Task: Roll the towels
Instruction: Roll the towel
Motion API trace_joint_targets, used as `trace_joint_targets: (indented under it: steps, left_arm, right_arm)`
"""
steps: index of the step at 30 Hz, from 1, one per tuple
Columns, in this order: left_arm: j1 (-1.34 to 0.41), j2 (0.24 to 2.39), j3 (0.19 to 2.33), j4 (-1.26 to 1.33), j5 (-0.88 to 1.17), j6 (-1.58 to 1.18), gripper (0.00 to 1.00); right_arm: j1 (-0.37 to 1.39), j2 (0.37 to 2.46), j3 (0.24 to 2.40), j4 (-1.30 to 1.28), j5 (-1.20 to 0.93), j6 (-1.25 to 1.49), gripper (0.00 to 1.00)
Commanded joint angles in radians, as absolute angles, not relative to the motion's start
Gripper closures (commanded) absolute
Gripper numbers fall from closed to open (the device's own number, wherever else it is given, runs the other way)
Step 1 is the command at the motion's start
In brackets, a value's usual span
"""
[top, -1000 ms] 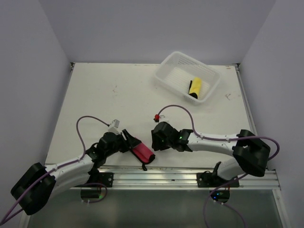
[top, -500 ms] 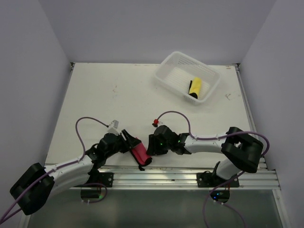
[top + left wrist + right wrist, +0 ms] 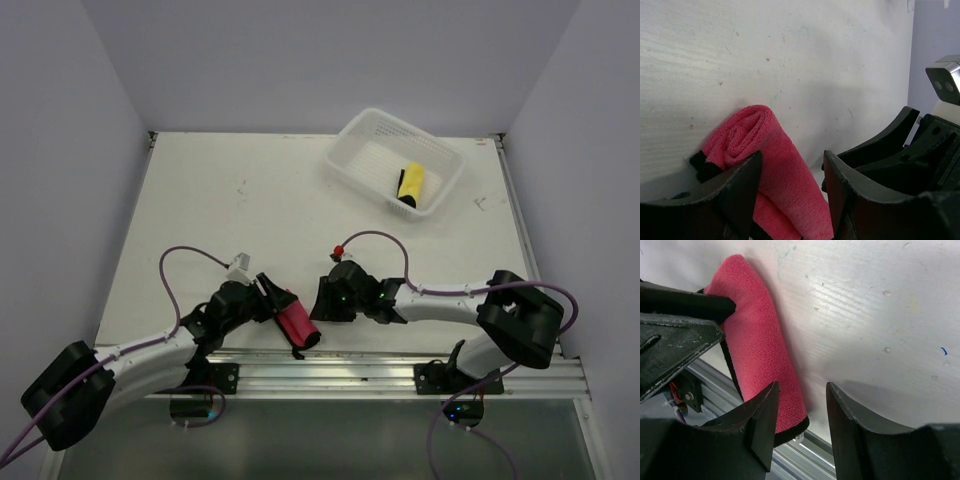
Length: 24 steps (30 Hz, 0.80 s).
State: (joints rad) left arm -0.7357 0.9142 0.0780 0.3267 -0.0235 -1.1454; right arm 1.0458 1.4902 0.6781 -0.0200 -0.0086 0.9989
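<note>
White bench point(image 3: 220, 210) between lilac walls, seen from above and from both wrists. Left gripper point(image 3: 792, 162): jaws about half open astride the rolled pink towel point(image 3: 297, 322), which lies at the bench's near edge just beside the metal rail point(image 3: 380, 368). Its left jaw is against the roll; whether the jaws clamp it cannot be told. Right gripper point(image 3: 802, 390): jaws parted, holding nothing, left jaw over the roll's near end, gap partly over the roll, partly over bare bench. Only the left wrist view shows the roll's spiral end; the right wrist view shows its whole length. Only the top view shows the white basket point(image 3: 345, 150), far right, holding a yellow roll point(image 3: 411, 184).
</note>
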Motion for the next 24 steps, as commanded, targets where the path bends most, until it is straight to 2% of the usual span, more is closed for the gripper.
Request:
trace_joint_targets:
  steps: [1,15,24]
  left_arm:
    - [-0.744,0.943,-0.064,0.275,-0.054,-1.15,0.43]
    - [-0.746,0.965,-0.06,0.285,-0.052,-1.149,0.43]
    - [-0.749,0.971,-0.058,0.287,-0.058,-1.149,0.43]
  right_arm:
    - [1.035,1.459,0.661,-0.034,0.02,1.063,0.53]
    - [1.035,1.424,0.637,0.061,0.005,1.058,0.53]
    - [1.037,1.483,0.644,0.117,-0.066,1.065,0.54]
